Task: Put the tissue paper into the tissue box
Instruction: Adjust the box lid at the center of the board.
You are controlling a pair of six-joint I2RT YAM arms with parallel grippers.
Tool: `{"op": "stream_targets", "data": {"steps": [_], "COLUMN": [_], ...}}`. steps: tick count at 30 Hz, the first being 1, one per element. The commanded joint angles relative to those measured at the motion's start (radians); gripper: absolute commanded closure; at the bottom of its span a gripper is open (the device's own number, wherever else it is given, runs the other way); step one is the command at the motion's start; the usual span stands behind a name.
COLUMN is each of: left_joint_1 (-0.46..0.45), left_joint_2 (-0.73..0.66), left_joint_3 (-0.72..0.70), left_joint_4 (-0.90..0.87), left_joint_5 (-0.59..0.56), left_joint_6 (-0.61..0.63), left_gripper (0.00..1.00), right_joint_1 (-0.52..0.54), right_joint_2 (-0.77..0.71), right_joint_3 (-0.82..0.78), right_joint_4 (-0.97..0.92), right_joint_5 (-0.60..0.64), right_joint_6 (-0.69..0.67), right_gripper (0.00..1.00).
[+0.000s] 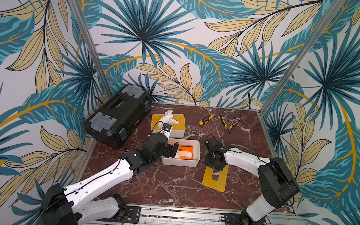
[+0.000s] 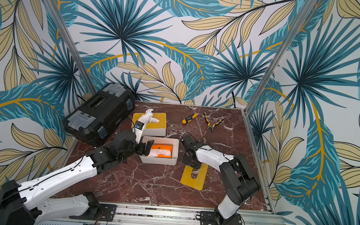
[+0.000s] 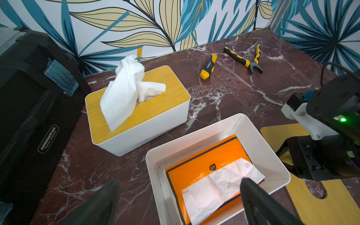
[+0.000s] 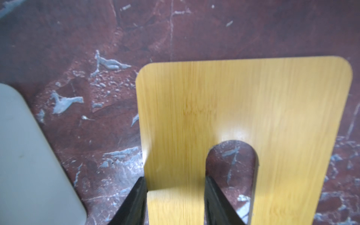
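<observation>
In both top views: left gripper [image 1: 171, 151] spread wide at the side wall of the open tissue box [image 1: 179, 162], orange tissue pack [image 1: 186, 149] lying inside, just past it. Behind that gripper, a second box [image 1: 178, 133] with its top on and a tissue [image 1: 170, 116] sticking up. Off to its outer side, a big black toolbox [image 1: 117, 114]. Right gripper [image 1: 214, 163] pointing down onto a wooden lid [image 1: 215, 180], flat on the table [image 1: 168, 189], just beside the open box. Far beyond that gripper, a small tool [image 1: 206, 119] and pliers [image 1: 229, 124].

From the left wrist: one finger over bare table, the other over the pack, box wall between them. White tissue paper [image 3: 224, 181] loose on top of the pack, right by that second finger.

From the right wrist: fingers [image 4: 136, 202] pinching one strip of the lid, one at its outer edge, one down in its slot. A corner of the open box off to one side.
</observation>
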Motion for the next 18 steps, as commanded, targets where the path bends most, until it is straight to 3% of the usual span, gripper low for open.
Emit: {"op": "stream_targets", "data": {"steps": [1, 8, 14, 18], "left_joint_1": [0.006, 0.006, 0.006, 0.006], "left_joint_2": [-0.019, -0.018, -0.015, -0.015], "left_joint_3": [-0.024, -0.025, -0.024, -0.025], "left_joint_4": [-0.006, -0.001, 0.000, -0.001], "left_joint_5": [-0.005, 0.008, 0.019, 0.020], "left_joint_6": [0.003, -0.002, -0.005, -0.002], "left_gripper": [0.00, 0.00, 0.00, 0.00], "right_joint_1": [-0.007, -0.007, -0.007, -0.011], "right_joint_2": [-0.019, -0.142, -0.182, -0.228], "right_joint_3": [-0.037, -0.045, -0.055, -0.088], "right_joint_4": [-0.053, -0.070, -0.105, -0.145], "right_joint_5": [0.016, 0.020, 0.031, 0.118], "right_joint_6": [-0.015, -0.032, -0.034, 0.009], "right_gripper": [0.71, 0.76, 0.61, 0.55]}}
